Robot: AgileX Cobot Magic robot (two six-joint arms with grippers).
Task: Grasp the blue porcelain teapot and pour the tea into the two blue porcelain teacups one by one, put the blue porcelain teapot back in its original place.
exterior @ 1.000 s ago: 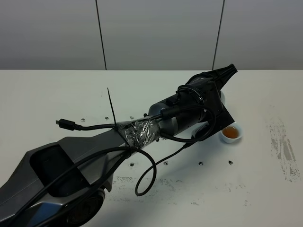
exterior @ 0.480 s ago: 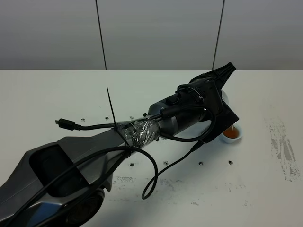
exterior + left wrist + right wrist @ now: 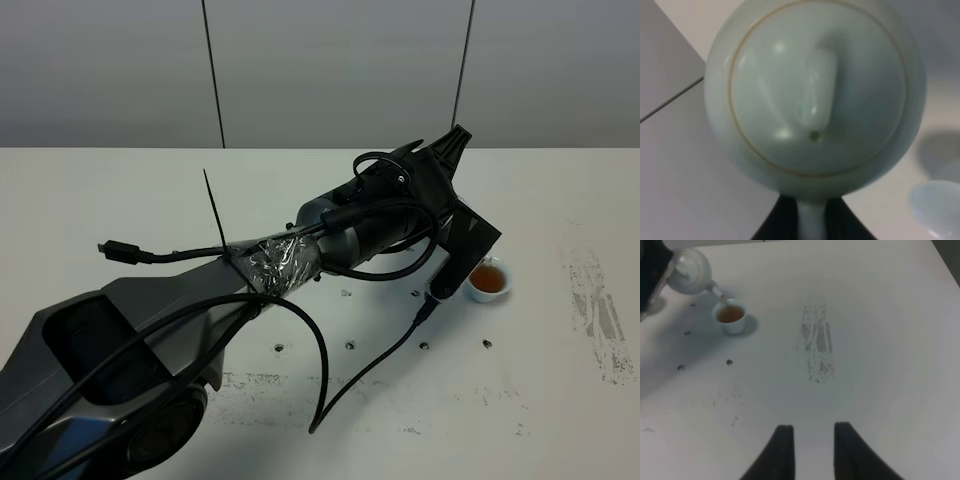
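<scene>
Left claw (image 3: 810,220): clamped shut on the blue porcelain teapot (image 3: 815,95) by its loop handle, up beside the filled teacup (image 3: 489,281).
Right claw (image 3: 812,452): fingers parted, nothing between them; high over bare table, well apart from the filled teacup.
Table (image 3: 100,200): white and matt, under the filled teacup and everything else.
Left arm (image 3: 150,340): dark grey, stretched out towards the filled teacup; foil tape (image 3: 275,265) wrapped round the middle, black cable (image 3: 320,370) looping off it.
Scuffed patch (image 3: 817,350): grey streaks on the table, on the side of the filled teacup away from the teapot, apart from it.
Blue porcelain teapot: off the table, tipped, lid on with knob (image 3: 817,95) in the middle; slim spout (image 3: 715,288) angled down just above the filled teacup's rim. Hidden behind the arm in the exterior high view.
Filled teacup: upright on the table, amber tea inside.
Second teacup (image 3: 937,207): only a blurred pale blue rim, in the left wrist view, near the teapot's handle side; distance from the filled teacup and contents impossible to tell.
Tea (image 3: 724,301): faint amber trace between spout tip and filled teacup.
Dark dots (image 3: 486,343): small, scattered on the table near the filled teacup.
</scene>
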